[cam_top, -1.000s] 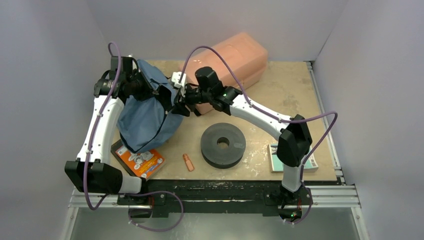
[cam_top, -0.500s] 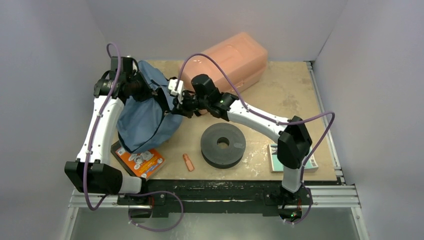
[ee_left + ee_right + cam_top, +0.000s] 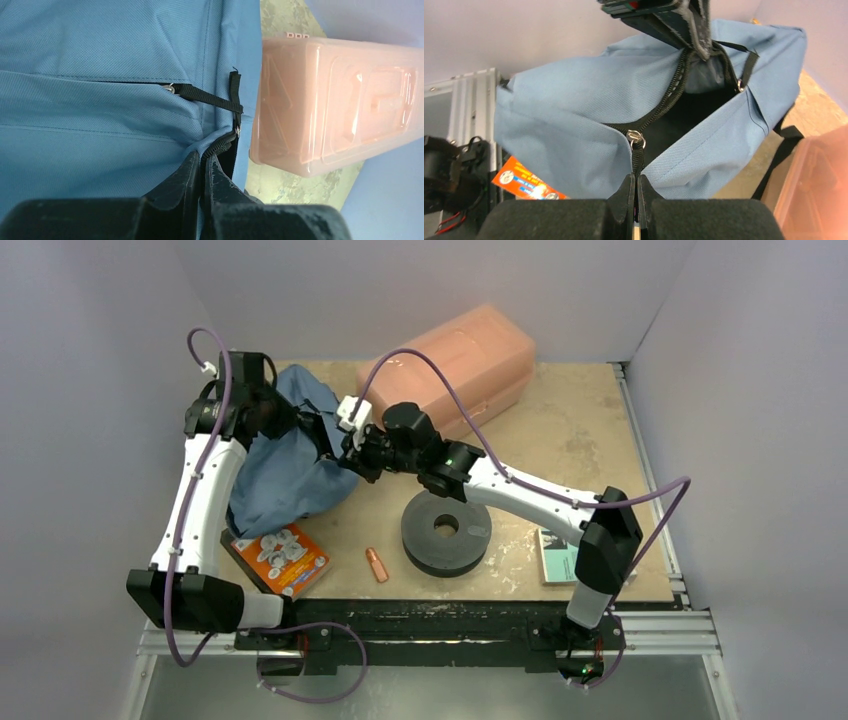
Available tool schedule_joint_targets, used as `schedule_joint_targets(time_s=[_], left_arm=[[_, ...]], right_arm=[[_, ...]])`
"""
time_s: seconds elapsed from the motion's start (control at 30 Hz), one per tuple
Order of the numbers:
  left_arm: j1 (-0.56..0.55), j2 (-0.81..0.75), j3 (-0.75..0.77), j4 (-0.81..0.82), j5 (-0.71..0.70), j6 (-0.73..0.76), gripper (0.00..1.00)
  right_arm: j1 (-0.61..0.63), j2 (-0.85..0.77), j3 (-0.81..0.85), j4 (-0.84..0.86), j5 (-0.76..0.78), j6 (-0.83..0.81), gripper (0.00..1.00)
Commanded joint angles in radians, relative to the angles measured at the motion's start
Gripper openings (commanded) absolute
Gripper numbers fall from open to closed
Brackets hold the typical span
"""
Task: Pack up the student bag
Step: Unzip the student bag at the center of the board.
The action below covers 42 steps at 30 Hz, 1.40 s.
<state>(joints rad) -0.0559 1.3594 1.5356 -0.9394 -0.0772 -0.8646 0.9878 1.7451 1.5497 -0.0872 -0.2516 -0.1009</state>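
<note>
The student bag (image 3: pixel 285 475), soft slate-blue fabric, is slumped at the table's left. My left gripper (image 3: pixel 295 418) is shut on its fabric edge right beside the black zipper, which the left wrist view shows pinched between the fingertips (image 3: pixel 202 161). My right gripper (image 3: pixel 345 454) is shut on the black zipper pull strap (image 3: pixel 638 155), just below the metal slider (image 3: pixel 635 136). The zipper is partly undone and the dark lining (image 3: pixel 689 117) shows through the gap. The left gripper (image 3: pixel 691 35) holds the far end of that opening.
A salmon-pink plastic box (image 3: pixel 455 365) lies at the back, close behind the bag. A black foam ring (image 3: pixel 446 530) sits mid-table, a small orange piece (image 3: pixel 376 564) next to it. An orange booklet (image 3: pixel 280 558) pokes out under the bag. A teal book (image 3: pixel 560 558) lies at front right.
The right gripper has shut on the zipper pull strap and moved slightly toward the front. The bag has shifted slightly left; the left wrist has moved slightly left.
</note>
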Motion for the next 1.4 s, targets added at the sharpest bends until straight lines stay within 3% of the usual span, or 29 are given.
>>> schedule_joint_targets(time_s=[0.0, 0.2, 0.33, 0.43, 0.47, 0.63, 0.7, 0.8, 0.93, 1.07, 1.37], left_arm=[[0.024, -0.013, 0.035, 0.203, -0.131, -0.024, 0.0], [0.023, -0.075, -0.079, 0.208, -0.075, -0.016, 0.0], [0.024, -0.118, -0.176, 0.244, -0.061, -0.031, 0.0], [0.023, -0.118, -0.187, 0.243, -0.043, -0.032, 0.0], [0.024, -0.117, -0.186, 0.244, -0.038, -0.033, 0.0], [0.023, -0.115, -0.173, 0.247, -0.025, -0.042, 0.0], [0.023, -0.114, -0.165, 0.247, -0.016, -0.036, 0.0], [0.024, -0.117, -0.158, 0.238, -0.008, -0.026, 0.0], [0.024, -0.124, -0.159, 0.235, 0.0, -0.023, 0.0], [0.023, -0.13, -0.159, 0.232, 0.027, -0.03, 0.0], [0.024, -0.138, -0.159, 0.227, 0.052, -0.037, 0.0]], right_arm=[[0.014, -0.045, 0.009, -0.068, 0.108, 0.049, 0.0], [0.014, 0.023, 0.163, -0.16, 0.243, -0.031, 0.06], [0.02, 0.021, 0.172, -0.168, 0.249, -0.063, 0.11], [0.025, 0.03, 0.186, -0.176, 0.249, -0.074, 0.08], [0.026, 0.036, 0.198, -0.188, 0.249, -0.08, 0.01], [0.032, 0.014, 0.162, -0.135, 0.176, -0.067, 0.0], [0.022, 0.005, 0.144, -0.104, 0.097, 0.002, 0.01], [-0.035, 0.008, 0.153, -0.06, -0.005, 0.19, 0.33], [-0.115, 0.03, 0.131, -0.027, -0.081, 0.54, 0.55], [-0.187, 0.028, -0.003, 0.208, -0.282, 0.769, 0.56], [-0.214, 0.079, -0.025, 0.334, -0.401, 0.719, 0.52]])
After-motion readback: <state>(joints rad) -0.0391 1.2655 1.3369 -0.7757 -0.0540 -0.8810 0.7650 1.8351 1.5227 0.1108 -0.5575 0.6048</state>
